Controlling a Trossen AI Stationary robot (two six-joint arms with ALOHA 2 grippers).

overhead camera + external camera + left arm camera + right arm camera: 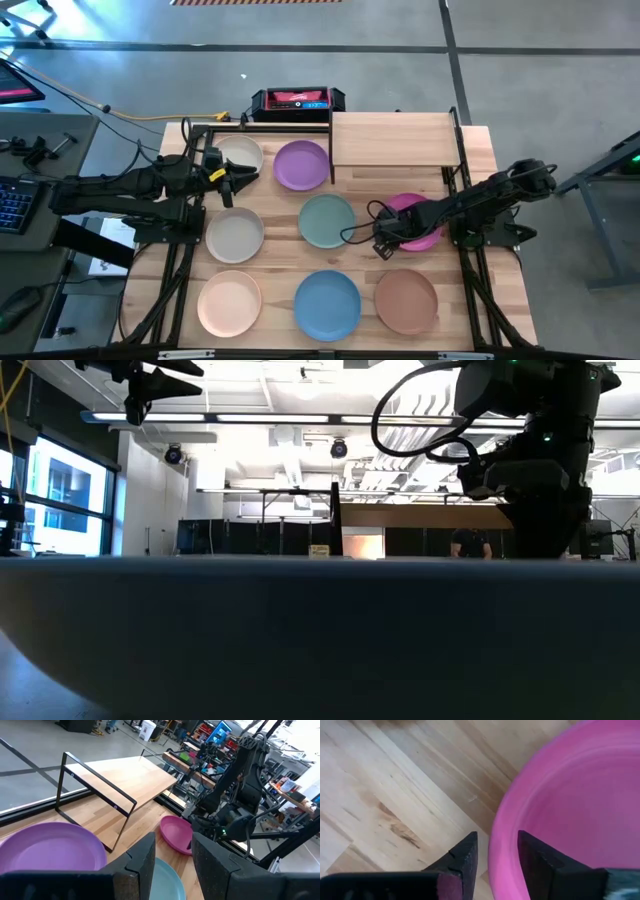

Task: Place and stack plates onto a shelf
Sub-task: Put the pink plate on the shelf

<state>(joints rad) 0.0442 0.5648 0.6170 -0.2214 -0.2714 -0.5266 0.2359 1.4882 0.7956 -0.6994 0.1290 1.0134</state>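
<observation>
Seven plates ring my right gripper (384, 243), its fingers astride the magenta plate's (425, 222) rim; left gripper (228, 183) slightly parted.

Eight round, shallow matte plates lie on the slatted tabletop in rough rows. At the back, the cream plate (238, 156) sits beside the purple plate (301, 165), which lies just beside the shelf (392, 140), a pale-wood board on black posts standing bare at the table's back right. In the middle row lie the grey-beige plate (235, 236), the teal green plate (326, 220) and the magenta plate (420, 222); the magenta one lies flat on the wood, with the right gripper (495, 855) straddling its rim. Along the front lie the peach-pink plate (229, 303), the blue plate (327, 304) and the terracotta brown plate (406, 300), all flat and apart.
</observation>
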